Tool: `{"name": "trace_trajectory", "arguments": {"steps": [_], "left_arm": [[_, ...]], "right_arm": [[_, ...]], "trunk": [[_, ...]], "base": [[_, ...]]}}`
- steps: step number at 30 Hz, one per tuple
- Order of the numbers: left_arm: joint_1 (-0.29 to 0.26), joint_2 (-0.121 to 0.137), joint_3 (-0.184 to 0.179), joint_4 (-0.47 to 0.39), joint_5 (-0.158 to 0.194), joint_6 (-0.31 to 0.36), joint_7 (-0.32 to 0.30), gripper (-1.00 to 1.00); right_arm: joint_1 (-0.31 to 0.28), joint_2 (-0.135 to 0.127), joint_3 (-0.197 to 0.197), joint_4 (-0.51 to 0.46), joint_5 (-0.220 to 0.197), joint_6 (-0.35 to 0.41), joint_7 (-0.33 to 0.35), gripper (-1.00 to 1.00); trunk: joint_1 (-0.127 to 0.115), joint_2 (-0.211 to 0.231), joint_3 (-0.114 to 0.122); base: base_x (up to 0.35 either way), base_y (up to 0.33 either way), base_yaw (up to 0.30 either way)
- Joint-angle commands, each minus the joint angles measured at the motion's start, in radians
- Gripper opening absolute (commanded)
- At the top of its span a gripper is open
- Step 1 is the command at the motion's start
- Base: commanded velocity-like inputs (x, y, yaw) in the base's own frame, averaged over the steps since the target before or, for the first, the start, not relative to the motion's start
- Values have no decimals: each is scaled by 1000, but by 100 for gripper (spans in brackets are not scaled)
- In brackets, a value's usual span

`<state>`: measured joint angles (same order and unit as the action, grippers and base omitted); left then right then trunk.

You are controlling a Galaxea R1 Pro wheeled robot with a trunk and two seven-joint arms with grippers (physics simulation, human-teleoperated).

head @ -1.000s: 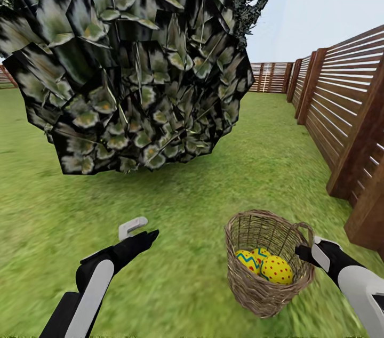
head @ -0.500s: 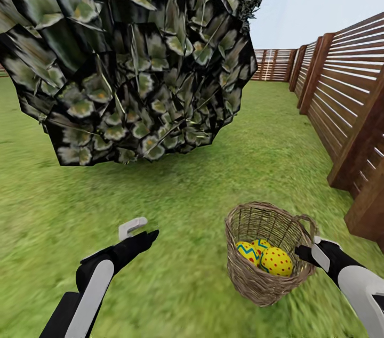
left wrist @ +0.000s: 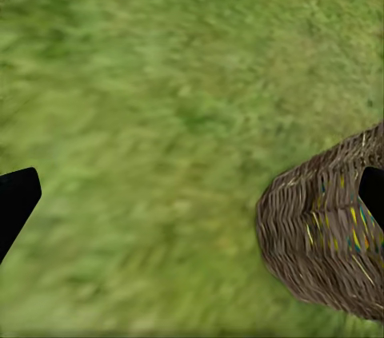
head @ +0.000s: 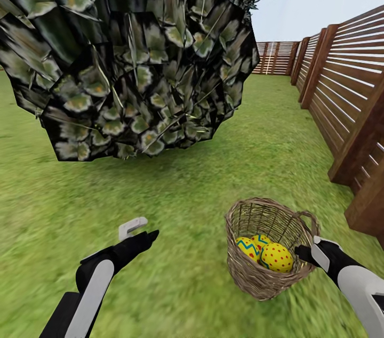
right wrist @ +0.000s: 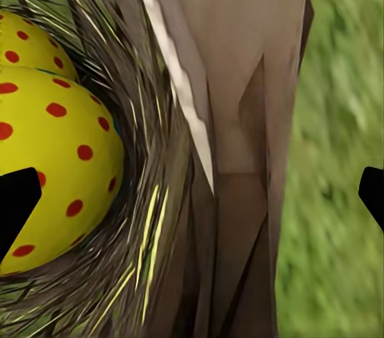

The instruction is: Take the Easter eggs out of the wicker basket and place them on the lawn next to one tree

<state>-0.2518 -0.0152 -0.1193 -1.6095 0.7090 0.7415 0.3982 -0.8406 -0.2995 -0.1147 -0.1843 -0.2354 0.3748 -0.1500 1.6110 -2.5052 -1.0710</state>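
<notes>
The wicker basket (head: pixel 250 274) stands on the lawn (head: pixel 176 188) at lower right. My right gripper (head: pixel 305 252) is open around its rim beside a loop handle. Three Easter eggs lie inside: a red-dotted one (head: pixel 276 257), a zigzag one (head: pixel 246 248) and one behind them (head: pixel 260 241). The right wrist view has the braided rim (right wrist: pixel 232 114) between the fingertips of the right gripper (right wrist: pixel 192 194), with a dotted egg (right wrist: pixel 56 154) beside it. My left gripper (head: pixel 143 230) is open and holds nothing. In its wrist view the left gripper (left wrist: pixel 192 194) sits over grass, the basket's wall (left wrist: pixel 320 242) off to one side.
A big dark mass of foliage (head: pixel 133 55) hangs low ahead at upper left, its trunk hidden, so I cannot tell whether it is a tree. A brown slatted fence (head: pixel 346 87) runs along the right side and across the far end. Open grass lies between them.
The view has tilted downward: the foliage looms larger and higher. The basket has risen slightly in the picture beside the right gripper. Both arms keep their pose.
</notes>
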Motion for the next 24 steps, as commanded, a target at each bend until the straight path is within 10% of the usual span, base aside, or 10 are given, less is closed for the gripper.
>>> {"name": "trace_trajectory", "arguments": {"steps": [1, 5, 6, 24], "left_arm": [[-1, 0, 0, -1, 11, 2, 10, 100], [-1, 0, 0, -1, 11, 2, 10, 100], [-1, 0, 0, -1, 12, 2, 10, 100], [0, 1, 0, -1, 15, 2, 8, 100]], "right_arm": [[0, 0, -4, -2, -7, 4, -5, 100], [0, 1, -3, -3, -7, 4, -5, 100], [0, 2, -3, -3, -7, 4, -5, -100], [0, 2, -5, 0, 19, -17, -5, -100]], "trunk": [[0, 0, -1], [0, 0, -1], [0, 0, -1], [0, 0, -1]], "base": [[0, 0, 0], [0, 0, 0], [0, 0, 0], [0, 0, 0]]}}
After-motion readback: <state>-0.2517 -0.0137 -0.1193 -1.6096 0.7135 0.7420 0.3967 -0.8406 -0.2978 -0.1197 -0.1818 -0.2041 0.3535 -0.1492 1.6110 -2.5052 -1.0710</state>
